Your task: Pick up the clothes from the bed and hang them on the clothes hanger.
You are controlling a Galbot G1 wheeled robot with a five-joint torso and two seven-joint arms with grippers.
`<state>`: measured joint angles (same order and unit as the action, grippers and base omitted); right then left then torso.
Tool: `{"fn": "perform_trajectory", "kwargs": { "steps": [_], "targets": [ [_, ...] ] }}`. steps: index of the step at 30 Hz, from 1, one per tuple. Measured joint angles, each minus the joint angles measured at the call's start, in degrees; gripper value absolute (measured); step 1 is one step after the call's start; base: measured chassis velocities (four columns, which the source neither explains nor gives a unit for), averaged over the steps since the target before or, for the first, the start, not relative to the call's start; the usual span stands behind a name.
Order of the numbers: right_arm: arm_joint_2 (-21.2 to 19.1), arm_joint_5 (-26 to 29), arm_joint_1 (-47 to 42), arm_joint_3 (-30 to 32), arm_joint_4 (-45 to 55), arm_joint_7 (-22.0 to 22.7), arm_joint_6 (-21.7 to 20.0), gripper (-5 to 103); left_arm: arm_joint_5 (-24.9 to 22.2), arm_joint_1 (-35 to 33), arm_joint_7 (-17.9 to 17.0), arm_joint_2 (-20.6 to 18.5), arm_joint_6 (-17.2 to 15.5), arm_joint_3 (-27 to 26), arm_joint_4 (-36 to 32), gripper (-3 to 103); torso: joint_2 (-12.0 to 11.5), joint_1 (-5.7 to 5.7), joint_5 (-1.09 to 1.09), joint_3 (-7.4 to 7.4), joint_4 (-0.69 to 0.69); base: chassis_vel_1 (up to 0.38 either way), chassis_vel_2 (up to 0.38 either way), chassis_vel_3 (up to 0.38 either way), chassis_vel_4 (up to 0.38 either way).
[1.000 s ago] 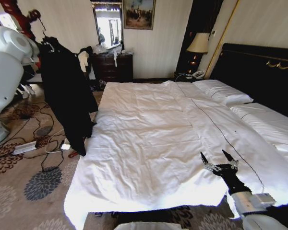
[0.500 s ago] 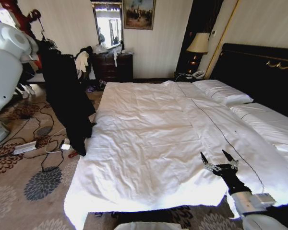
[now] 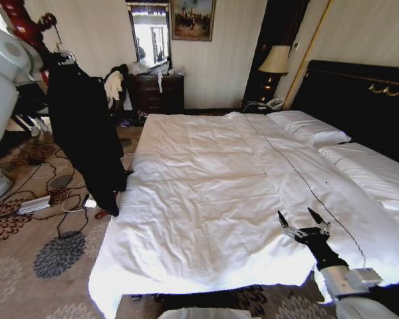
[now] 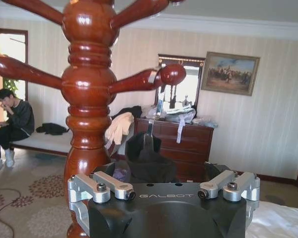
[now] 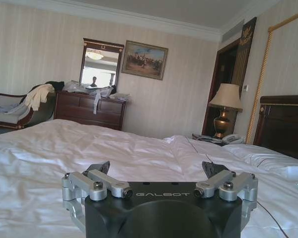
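Note:
The black jacket (image 3: 86,133) hangs full length beside the bed's (image 3: 206,199) left side, its hem near the carpet. It is on the clothes hanger, whose silver hook (image 4: 159,96) is over a ball-ended peg (image 4: 170,74) of the red-brown coat stand (image 4: 87,99). The jacket's collar (image 4: 145,166) lies just beyond my left gripper (image 4: 161,171), which is open right below the peg. My left arm (image 3: 0,66) is at the upper left in the head view. My right gripper (image 3: 304,222) rests open and empty over the white sheet by the near edge of the bed.
Cables and a power strip (image 3: 33,205) lie on the patterned carpet by the jacket. A dark dresser (image 3: 156,92) with pale garments (image 3: 114,83) stands against the far wall. A lamp (image 3: 275,61) and the black headboard (image 3: 359,100) are on the right.
The jacket on its hanger has shifted left, closer to the coat stand. My left arm has moved left toward the picture's edge. The right arm has not moved.

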<state>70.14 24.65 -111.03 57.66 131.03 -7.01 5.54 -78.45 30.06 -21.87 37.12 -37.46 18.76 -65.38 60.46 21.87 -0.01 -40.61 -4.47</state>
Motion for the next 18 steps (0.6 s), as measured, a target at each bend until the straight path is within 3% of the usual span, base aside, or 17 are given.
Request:
{"fn": "perform_trajectory", "kwargs": {
  "steps": [5, 8, 10, 11, 14, 16, 18],
  "targets": [
    [0.0, 0.0, 0.0, 0.0, 0.0, 0.0, 0.0, 100, -0.8, -3.0, -0.2, -3.2, 0.0, -2.6, -6.0, 100, 0.0, 0.00, 0.01, 0.00, 0.00, 0.000, 0.000, 0.000, 0.000],
    [0.0, 0.0, 0.0, 0.0, 0.0, 0.0, 0.0, 100, -1.1, -7.6, 2.0, -5.6, 2.1, -6.2, -11.3, 100, 0.0, 0.00, 0.01, 0.00, 0.00, 0.000, 0.000, 0.000, 0.000],
    [0.0, 0.0, 0.0, 0.0, 0.0, 0.0, 0.0, 100, -0.6, -12.2, 6.4, -7.6, 5.4, -9.3, -14.7, 100, 0.0, 0.00, 0.01, 0.00, -0.01, 0.000, 0.000, 0.000, 0.000],
    [0.0, 0.0, 0.0, 0.0, 0.0, 0.0, 0.0, 100, -0.6, -12.2, 6.4, -7.6, 5.4, -9.3, -14.7, 100, 0.0, 0.00, 0.01, 0.00, -0.01, 0.000, 0.000, 0.000, 0.000],
    [0.0, 0.0, 0.0, 0.0, 0.0, 0.0, 0.0, 100, -1.0, -17.4, 11.8, -10.7, 13.0, -11.8, -19.2, 100, 0.0, 0.01, -0.02, 0.00, 0.02, 0.000, 0.000, 0.000, 0.000],
    [0.0, 0.0, 0.0, 0.0, 0.0, 0.0, 0.0, 100, -2.3, -19.6, 13.1, -12.0, 16.1, -13.2, -21.7, 100, 0.0, 0.00, 0.01, 0.00, 0.00, 0.000, 0.000, 0.000, 0.000],
    [0.0, 0.0, 0.0, 0.0, 0.0, 0.0, 0.0, 100, -3.0, -20.7, 13.6, -12.5, 17.2, -14.1, -23.0, 100, 0.0, 0.00, 0.02, 0.00, -0.01, 0.000, 0.000, 0.000, 0.000]
  ]
}}
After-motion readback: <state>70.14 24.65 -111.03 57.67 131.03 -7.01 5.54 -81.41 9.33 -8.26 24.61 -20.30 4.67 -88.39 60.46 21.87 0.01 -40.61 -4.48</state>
